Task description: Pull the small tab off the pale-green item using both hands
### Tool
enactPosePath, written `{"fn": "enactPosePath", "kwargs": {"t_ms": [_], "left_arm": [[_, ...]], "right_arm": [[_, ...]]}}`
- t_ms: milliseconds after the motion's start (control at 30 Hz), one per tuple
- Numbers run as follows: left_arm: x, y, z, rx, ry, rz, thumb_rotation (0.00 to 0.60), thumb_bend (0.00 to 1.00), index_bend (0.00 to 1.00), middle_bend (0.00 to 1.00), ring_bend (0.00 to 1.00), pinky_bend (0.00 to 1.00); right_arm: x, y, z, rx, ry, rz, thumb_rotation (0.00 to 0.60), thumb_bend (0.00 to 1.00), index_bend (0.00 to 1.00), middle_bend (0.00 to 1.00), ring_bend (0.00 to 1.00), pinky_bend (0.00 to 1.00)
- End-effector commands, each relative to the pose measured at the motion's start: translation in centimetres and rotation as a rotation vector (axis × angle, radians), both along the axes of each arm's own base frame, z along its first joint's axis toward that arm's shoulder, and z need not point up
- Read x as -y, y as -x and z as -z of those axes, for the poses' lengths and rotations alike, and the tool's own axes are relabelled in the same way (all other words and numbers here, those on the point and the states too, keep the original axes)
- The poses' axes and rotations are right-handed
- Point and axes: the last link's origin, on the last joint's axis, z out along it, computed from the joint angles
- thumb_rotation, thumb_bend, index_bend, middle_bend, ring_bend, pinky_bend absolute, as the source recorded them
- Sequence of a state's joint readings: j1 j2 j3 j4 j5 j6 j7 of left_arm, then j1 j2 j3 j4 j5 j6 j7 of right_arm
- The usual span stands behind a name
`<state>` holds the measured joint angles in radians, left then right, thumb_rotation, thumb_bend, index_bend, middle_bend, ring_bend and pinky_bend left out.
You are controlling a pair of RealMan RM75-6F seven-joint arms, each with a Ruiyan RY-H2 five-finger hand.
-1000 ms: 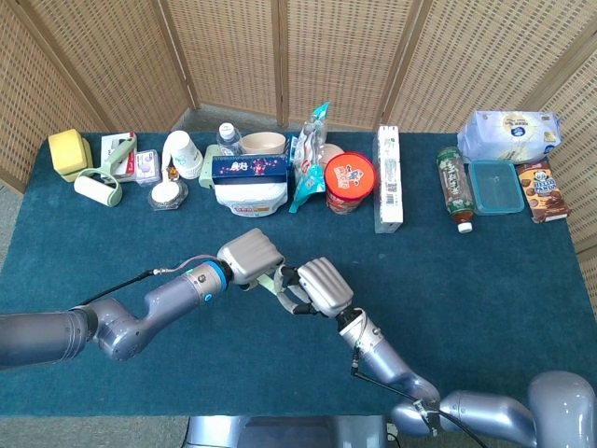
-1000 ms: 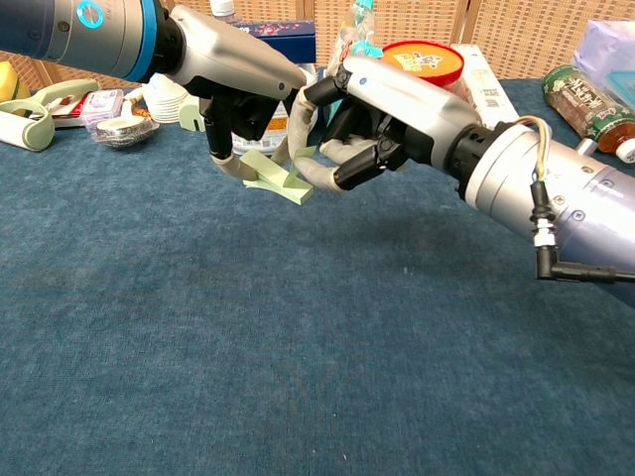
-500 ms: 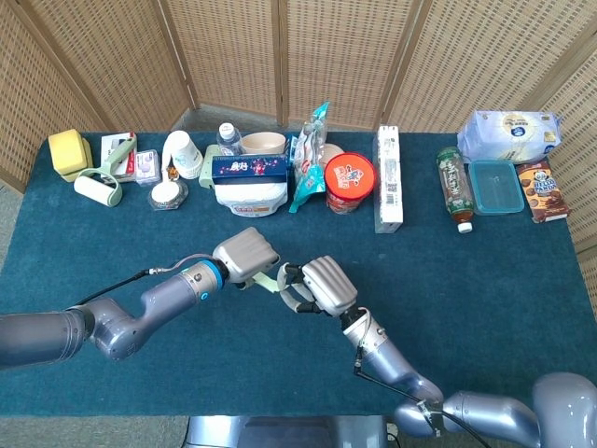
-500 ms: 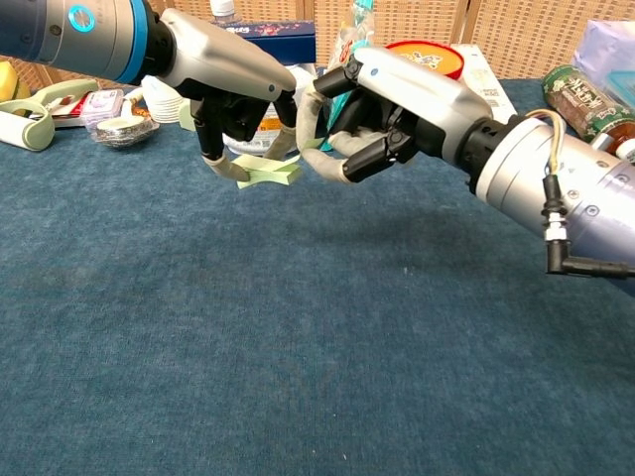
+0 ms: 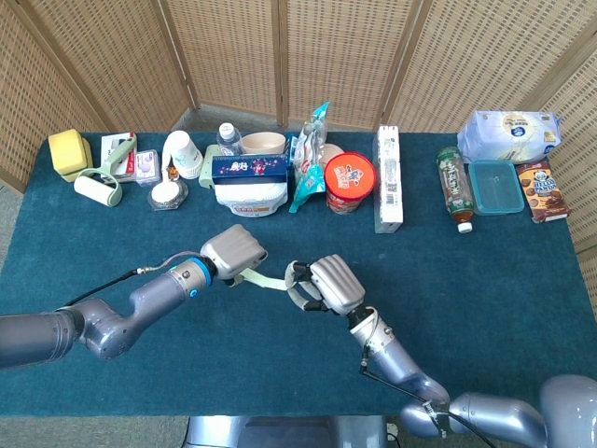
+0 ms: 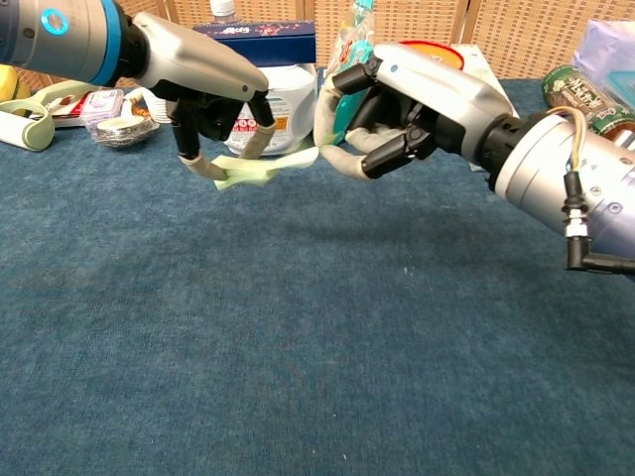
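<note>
The pale-green item [image 6: 241, 172] hangs above the blue tablecloth, gripped from above by my left hand [image 6: 203, 84]. In the head view the item [image 5: 250, 276] shows just right of that hand [image 5: 233, 251]. A thin pale-green tab [image 6: 299, 157] runs from the item's right end to my right hand [image 6: 402, 104], which pinches it between thumb and finger. The tab looks stretched between the two hands; I cannot tell whether it has come free. From above, the right hand [image 5: 331, 284] sits a short gap to the right of the left hand.
Along the table's back edge stand a lint roller [image 5: 97, 185], paper cups [image 5: 183, 153], a dark blue box [image 5: 250, 169], a snack bag [image 5: 310, 154], a red-lidded tub [image 5: 349, 181], a long white box [image 5: 389, 177], a bottle [image 5: 454, 189] and a blue container [image 5: 495, 186].
The hands have drawn apart: the left hand moved left with the pale-green item, the right hand rose slightly and shifted right. The tab has drawn out longer between them.
</note>
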<state>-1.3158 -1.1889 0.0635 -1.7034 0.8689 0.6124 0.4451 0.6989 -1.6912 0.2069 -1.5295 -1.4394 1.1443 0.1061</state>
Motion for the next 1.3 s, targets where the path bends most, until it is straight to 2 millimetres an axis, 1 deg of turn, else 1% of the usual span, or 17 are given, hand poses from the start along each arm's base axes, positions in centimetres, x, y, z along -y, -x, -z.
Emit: {"fn": "enactPosePath", "kwargs": {"t_ms": [33,333,367,500,567,600,667,700,733,800,867,933,1033,1133,1233,1300], "left_arm": [[-0.1,0.6,-0.3,-0.004,-0.010,-0.012,0.600,0.38,0.59,1.00,1.00,1.00],[-0.4,2.0,-1.0,0.000,-0.037,-0.047,0.600,0.38,0.59,1.00,1.00,1.00],[-0.5,2.2,-1.2,0.001,-0.046,-0.049,0.600,0.38,0.59,1.00,1.00,1.00],[-0.6,2.6,-1.4,0.010,-0.065,-0.053,0.600,0.38,0.59,1.00,1.00,1.00],[-0.7,2.9,-1.4,0.011,-0.073,-0.056,0.600,0.38,0.59,1.00,1.00,1.00],[-0.7,3.0,-1.4,0.011,-0.074,-0.056,0.600,0.38,0.59,1.00,1.00,1.00],[-0.7,3.1,-1.3,0.012,-0.076,-0.061,0.600,0.38,0.59,1.00,1.00,1.00],[-0.7,3.2,-1.3,0.012,-0.076,-0.062,0.600,0.38,0.59,1.00,1.00,1.00],[-0.7,3.2,-1.3,0.013,-0.076,-0.062,0.600,0.38,0.59,1.00,1.00,1.00],[-0.7,3.2,-1.2,0.013,-0.076,-0.062,0.600,0.38,0.59,1.00,1.00,1.00],[-0.6,3.2,-1.1,0.015,-0.075,-0.060,0.600,0.38,0.59,1.00,1.00,1.00],[-0.6,3.1,-1.1,0.015,-0.076,-0.058,0.600,0.38,0.59,1.00,1.00,1.00],[-0.5,3.1,-1.0,0.017,-0.078,-0.056,0.600,0.38,0.59,1.00,1.00,1.00],[-0.5,3.1,-0.9,0.018,-0.079,-0.054,0.600,0.37,0.58,1.00,1.00,1.00],[-0.5,2.9,-0.8,0.019,-0.081,-0.048,0.600,0.37,0.58,1.00,1.00,1.00],[-0.5,2.8,-0.7,0.021,-0.083,-0.044,0.600,0.36,0.57,1.00,1.00,1.00]], "right_arm": [[0.1,0.4,-0.2,-0.006,0.006,0.008,0.600,0.54,0.75,1.00,1.00,0.92],[0.5,2.0,-1.0,-0.039,0.022,0.031,0.600,0.54,0.73,1.00,1.00,0.92],[0.7,2.8,-1.4,-0.054,0.032,0.048,0.600,0.54,0.72,1.00,0.99,0.92],[0.9,4.8,-2.4,-0.084,0.045,0.082,0.600,0.54,0.66,1.00,0.95,0.89],[1.2,6.3,-3.2,-0.108,0.054,0.114,0.600,0.54,0.60,0.98,0.91,0.85],[1.2,6.6,-3.4,-0.112,0.053,0.119,0.600,0.54,0.57,0.97,0.89,0.83],[1.3,7.8,-4.2,-0.140,0.063,0.142,0.600,0.54,0.49,0.89,0.82,0.77],[1.3,8.1,-4.5,-0.144,0.066,0.147,0.600,0.54,0.45,0.86,0.79,0.75],[1.3,8.4,-4.8,-0.149,0.067,0.151,0.600,0.54,0.39,0.80,0.74,0.72],[1.3,8.9,-5.2,-0.159,0.071,0.156,0.600,0.54,0.29,0.71,0.66,0.66],[1.3,9.3,-5.5,-0.169,0.071,0.161,0.600,0.54,0.19,0.58,0.53,0.54],[1.3,9.7,-5.7,-0.174,0.071,0.168,0.600,0.54,0.13,0.52,0.44,0.44],[1.3,10.1,-6.0,-0.177,0.074,0.177,0.600,0.54,0.07,0.45,0.34,0.34],[1.2,10.4,-6.1,-0.180,0.070,0.181,0.600,0.53,0.02,0.40,0.26,0.28],[1.1,10.7,-6.3,-0.180,0.073,0.190,0.600,0.53,0.02,0.37,0.22,0.25],[1.1,10.9,-6.4,-0.179,0.078,0.194,0.600,0.53,0.02,0.37,0.22,0.25]]}}
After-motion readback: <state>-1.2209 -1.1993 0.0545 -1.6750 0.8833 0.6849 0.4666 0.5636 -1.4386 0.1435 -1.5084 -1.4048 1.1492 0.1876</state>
